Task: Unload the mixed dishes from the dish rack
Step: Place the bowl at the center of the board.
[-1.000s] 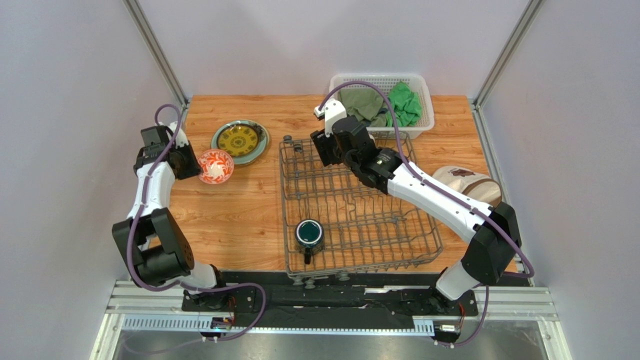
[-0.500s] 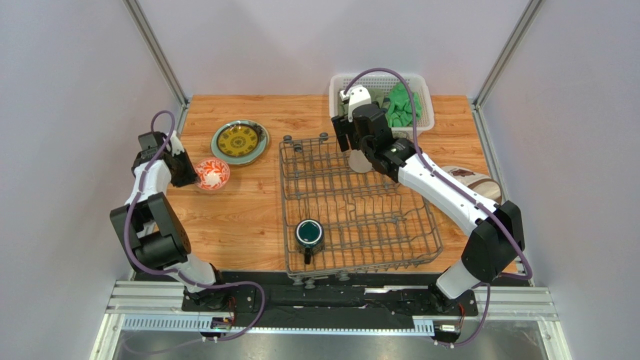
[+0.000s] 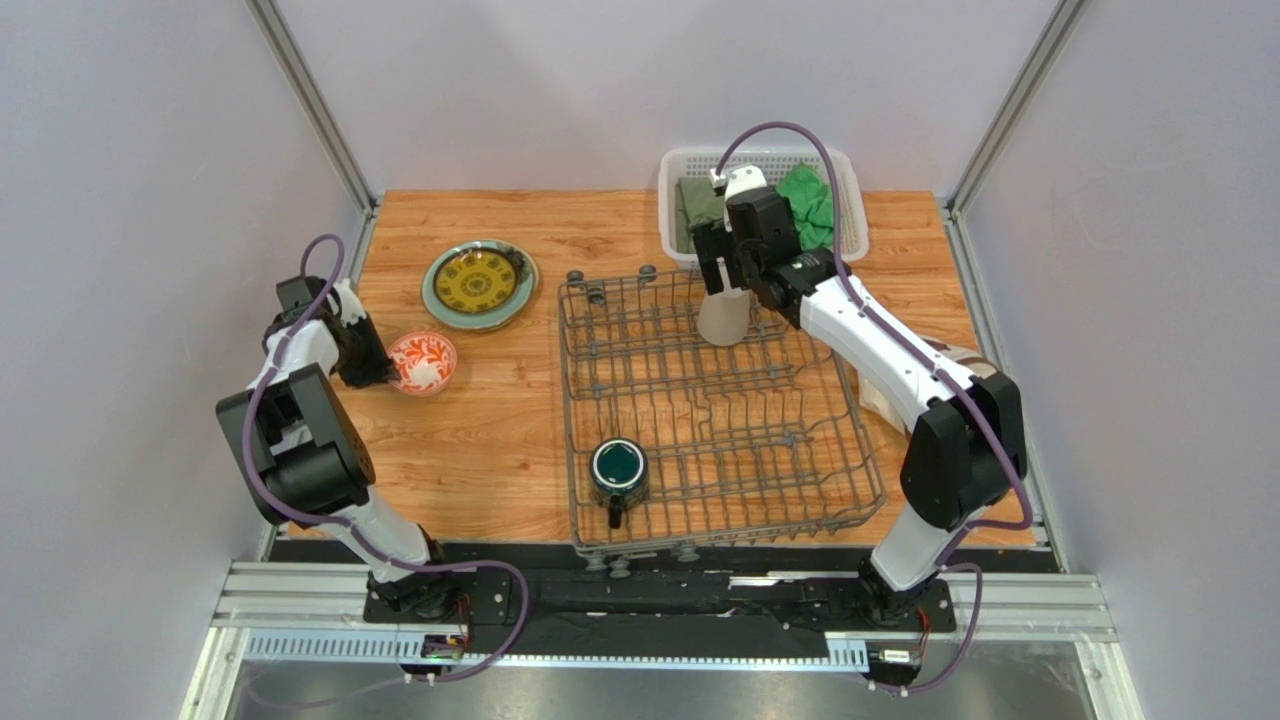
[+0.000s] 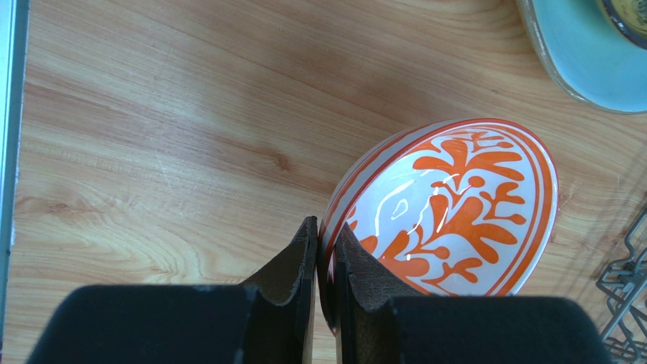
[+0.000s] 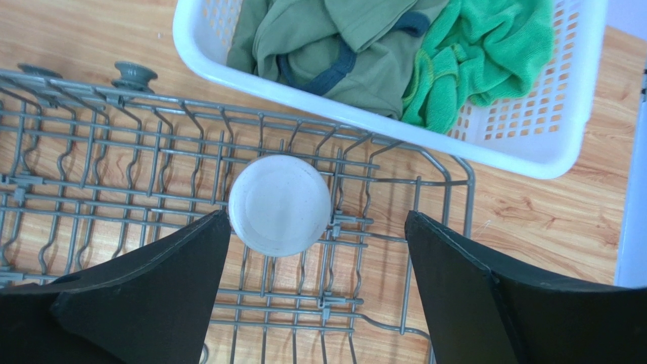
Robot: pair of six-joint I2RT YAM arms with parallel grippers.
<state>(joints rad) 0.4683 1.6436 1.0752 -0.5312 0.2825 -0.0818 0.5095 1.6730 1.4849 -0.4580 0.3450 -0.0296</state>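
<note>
The grey wire dish rack (image 3: pixel 721 428) holds the dark teal mug (image 3: pixel 618 467) near its front left and the tall beige cup (image 3: pixel 724 317), upside down, at its far side. My right gripper (image 3: pixel 735 264) is open above the cup (image 5: pixel 279 203), which sits by its left finger (image 5: pixel 175 265), untouched. My left gripper (image 3: pixel 376 360) is shut on the rim of the red-and-white bowl (image 3: pixel 424 362), held tilted low over the table (image 4: pixel 456 205). The yellow-and-green plate (image 3: pixel 480 282) lies on the pale green plate beyond it. The cream plate does not show.
A white mesh basket (image 3: pixel 846 248) with green cloths (image 3: pixel 809 207) stands just behind the rack, close to my right gripper. A beige cap-like thing (image 3: pixel 944 365) lies right of the rack, partly behind the right arm. Metal frame posts border the wooden table (image 3: pixel 481 435).
My right gripper has moved right along the rack's far side and now hangs over the beige cup. My left gripper has carried the bowl a little left and nearer.
</note>
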